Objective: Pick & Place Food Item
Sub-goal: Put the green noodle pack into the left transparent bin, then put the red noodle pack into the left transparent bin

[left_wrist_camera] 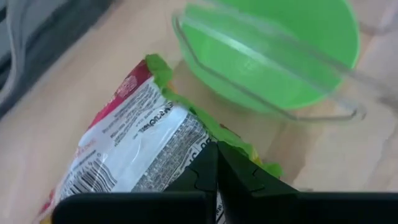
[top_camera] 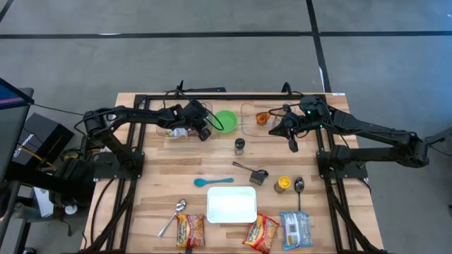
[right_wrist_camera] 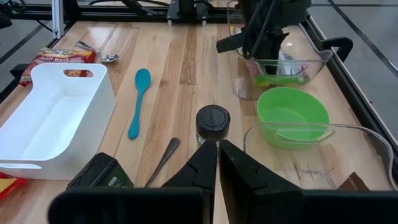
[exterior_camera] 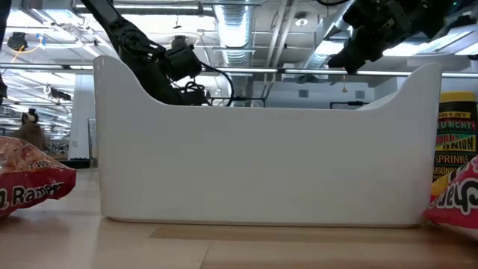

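So the snack packet [left_wrist_camera: 134,146] is white with barcode print, a red end and a green edge, lying in a clear glass dish [top_camera: 173,128] by the green bowl [top_camera: 226,121]. Left gripper [top_camera: 205,130] is clenched on it (only its wrist view shows that). Right gripper [top_camera: 292,143] is closed on nothing, hovering near the spice jar [top_camera: 240,146].

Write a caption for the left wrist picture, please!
Left gripper shut on a snack packet beside the green bowl.

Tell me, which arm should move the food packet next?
Probably the left. Its gripper is shut on the packet over the clear dish by the green bowl. The right gripper hangs shut, holding nothing.
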Robot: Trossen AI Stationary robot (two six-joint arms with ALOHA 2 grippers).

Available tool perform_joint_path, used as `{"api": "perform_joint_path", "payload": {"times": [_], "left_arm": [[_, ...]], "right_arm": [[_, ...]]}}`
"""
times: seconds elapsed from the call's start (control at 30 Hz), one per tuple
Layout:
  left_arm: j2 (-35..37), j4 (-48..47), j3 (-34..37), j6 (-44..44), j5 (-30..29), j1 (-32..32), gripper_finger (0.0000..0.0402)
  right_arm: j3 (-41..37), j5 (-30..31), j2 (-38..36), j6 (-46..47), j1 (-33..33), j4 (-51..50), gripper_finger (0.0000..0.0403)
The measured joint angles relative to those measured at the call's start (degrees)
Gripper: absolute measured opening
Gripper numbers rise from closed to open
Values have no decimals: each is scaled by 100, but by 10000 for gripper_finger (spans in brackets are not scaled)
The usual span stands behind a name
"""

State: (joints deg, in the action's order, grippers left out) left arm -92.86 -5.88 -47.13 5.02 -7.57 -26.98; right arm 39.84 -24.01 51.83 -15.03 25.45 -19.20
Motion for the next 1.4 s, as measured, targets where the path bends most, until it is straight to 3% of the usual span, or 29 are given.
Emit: {"api": "perform_joint_path", "payload": {"times": [0.43, 1.0, 1.4], "left_arm": [[114, 14, 0, 0, -40, 0, 0], [1176, 19, 0, 0, -31, 69, 0], [2227, 31, 0, 0, -9, 997, 0]], "right_arm": [[2, 2, 0, 0, 0, 0, 13], [1, 2, 0, 0, 0, 0, 13], [2, 2, 0, -42, 1, 0, 13]]}}
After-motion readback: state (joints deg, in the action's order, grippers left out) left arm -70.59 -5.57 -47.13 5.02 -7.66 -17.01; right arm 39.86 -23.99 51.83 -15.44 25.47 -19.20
